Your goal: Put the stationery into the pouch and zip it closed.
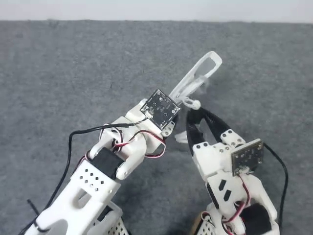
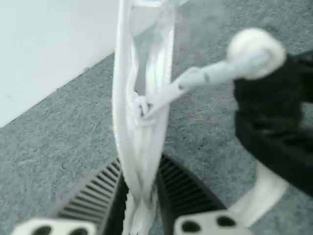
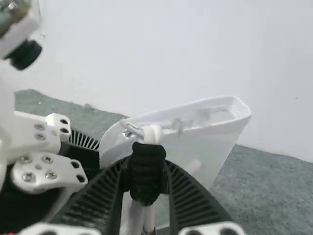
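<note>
Evidently the zipping step is in hand: the left gripper (image 2: 142,174) is clenched on one end of the pouch (image 2: 139,142), which hangs raised off the bench (image 1: 73,73), with the slider (image 2: 142,109) just beyond its jaws. Past the slider the zip edges look parted, so most of the closing seems left to do. The right gripper (image 3: 144,164) is clamped on the zip pull (image 2: 210,74); whether the stationery is inside, I cannot tell.

No text, number or sign is legible; any marks on the dark square circuit board (image 1: 160,108) are too small.
</note>
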